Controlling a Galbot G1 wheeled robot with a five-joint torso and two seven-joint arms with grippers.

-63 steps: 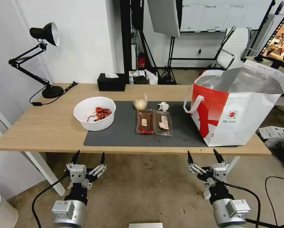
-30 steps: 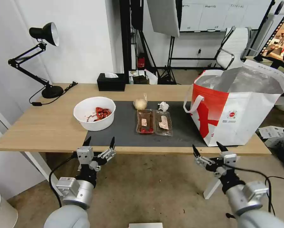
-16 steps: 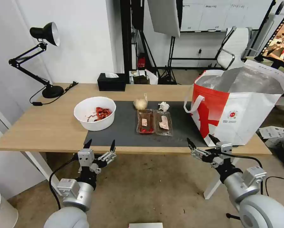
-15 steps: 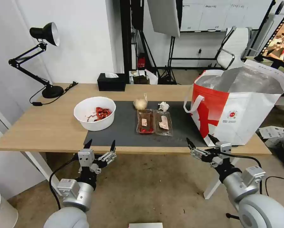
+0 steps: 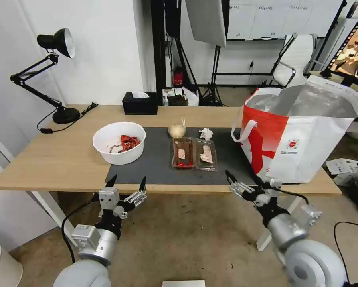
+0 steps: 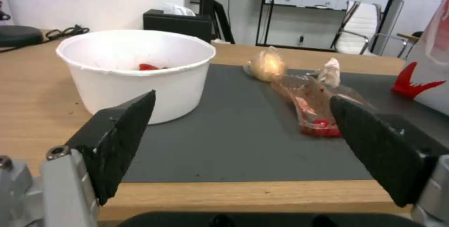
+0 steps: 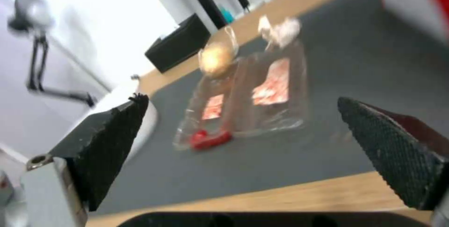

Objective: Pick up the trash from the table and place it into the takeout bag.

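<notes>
On the table's (image 5: 47, 159) dark mat (image 5: 155, 167) lies the trash: a white bowl (image 5: 119, 142) (image 6: 135, 69) with red scraps, a clear hinged tray (image 5: 194, 153) (image 7: 252, 97), a knotted yellowish bag (image 5: 177, 130) (image 6: 266, 66) and a crumpled tissue (image 5: 206, 133) (image 7: 280, 28). The takeout bag (image 5: 302, 135) stands open at the mat's right end. My left gripper (image 5: 128, 180) (image 6: 242, 100) hovers open at the table's front edge, in front of the bowl. My right gripper (image 5: 242, 177) (image 7: 242, 100) is open over the front edge, facing the tray, with nothing between its fingers.
A black desk lamp (image 5: 55, 71) stands at the table's back left, and a black tissue box (image 5: 140, 104) sits at the back edge. Behind the table are a white office chair (image 5: 296, 59) and light stands. Papers lie on the floor at right.
Both grippers moved forward to the table's front edge. Over the last half second the right one slid left toward the tray while the left one held still.
</notes>
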